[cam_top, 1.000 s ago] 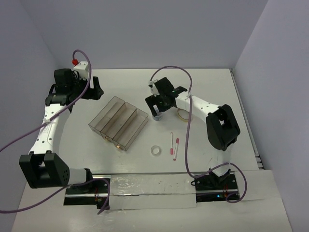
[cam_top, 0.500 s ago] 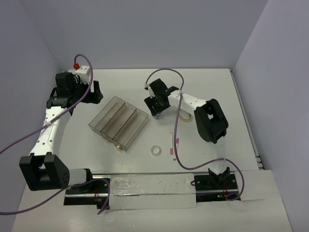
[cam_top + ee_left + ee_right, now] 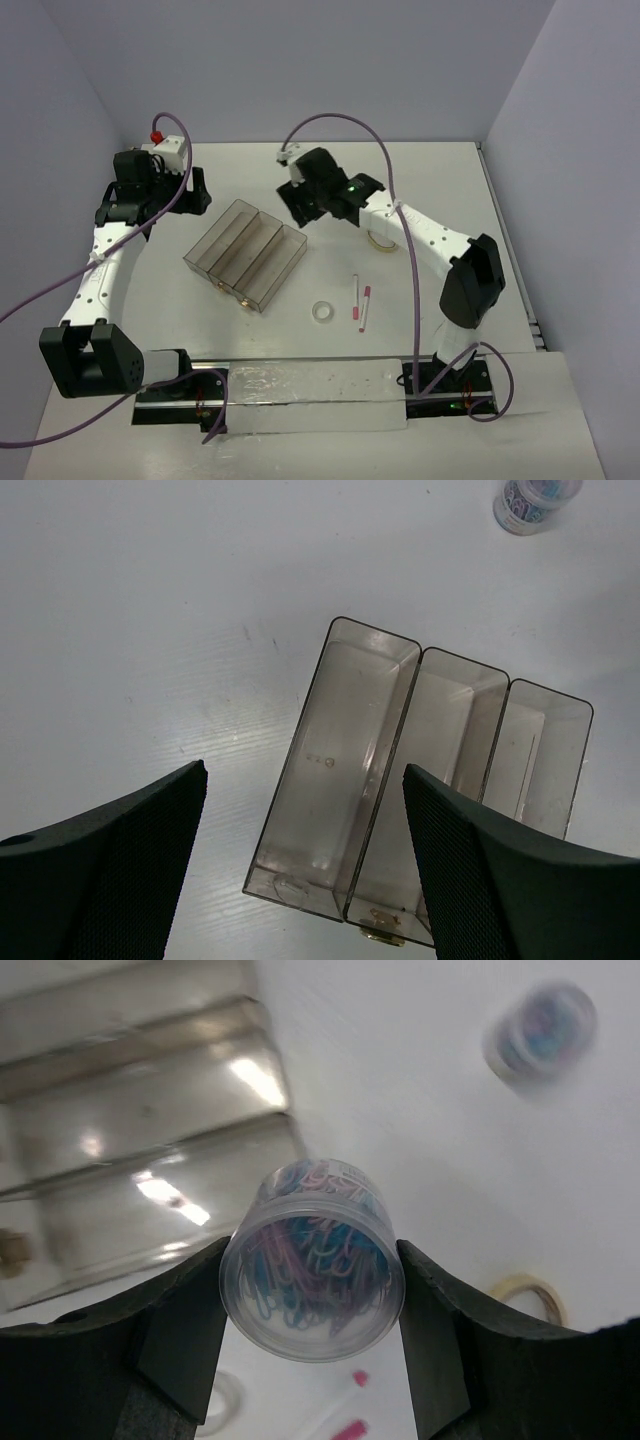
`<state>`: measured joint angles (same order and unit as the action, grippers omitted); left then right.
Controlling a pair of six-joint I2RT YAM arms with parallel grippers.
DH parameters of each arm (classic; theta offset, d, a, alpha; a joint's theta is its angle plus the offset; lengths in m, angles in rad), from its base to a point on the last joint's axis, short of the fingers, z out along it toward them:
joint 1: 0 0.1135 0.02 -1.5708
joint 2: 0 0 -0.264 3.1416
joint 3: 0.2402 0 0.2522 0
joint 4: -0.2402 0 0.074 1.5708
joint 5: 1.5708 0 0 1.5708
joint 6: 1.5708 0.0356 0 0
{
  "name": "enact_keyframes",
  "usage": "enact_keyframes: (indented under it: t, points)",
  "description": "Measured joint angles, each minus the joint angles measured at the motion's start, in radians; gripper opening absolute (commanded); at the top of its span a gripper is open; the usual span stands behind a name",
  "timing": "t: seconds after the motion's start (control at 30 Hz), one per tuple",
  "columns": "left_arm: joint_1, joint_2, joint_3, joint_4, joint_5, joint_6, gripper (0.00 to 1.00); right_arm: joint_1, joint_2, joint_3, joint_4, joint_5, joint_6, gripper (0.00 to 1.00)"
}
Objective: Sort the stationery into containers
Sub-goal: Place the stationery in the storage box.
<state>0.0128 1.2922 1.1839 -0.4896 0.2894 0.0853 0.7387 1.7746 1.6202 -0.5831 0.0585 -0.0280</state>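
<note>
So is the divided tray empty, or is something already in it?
Empty, as far as shows: all three compartments of the tray look bare; the right claw holds one jar.

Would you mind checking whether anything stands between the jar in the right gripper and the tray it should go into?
Nothing visible does. The right gripper holds the jar above the table beside the tray, which is open-topped and looks empty; the second jar stands off the other way.

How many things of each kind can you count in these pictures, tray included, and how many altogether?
Clear round jars: 2
White pens: 2
Tape rings: 2
Divided tray: 1
Total: 7
</note>
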Motion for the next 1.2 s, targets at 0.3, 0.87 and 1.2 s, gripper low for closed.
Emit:
enact_keyframes:
  t: [0.3, 0.87, 1.2]
  points:
    - [0.008, 0.0, -0.014, 0.0, -0.008, -0.004, 0.86, 0.305, 0.137, 0.145, -0.028, -0.083, 0.041, 0.09]
    - [0.048, -0.026, -0.015, 0.0, -0.01, -0.003, 0.87, 0.312, 0.31, 0.128, -0.072, -0.063, 0.124, 0.48]
    - [0.065, -0.032, -0.015, -0.002, -0.014, -0.002, 0.87, 0.312, 0.359, 0.152, -0.091, -0.047, 0.107, 0.98]
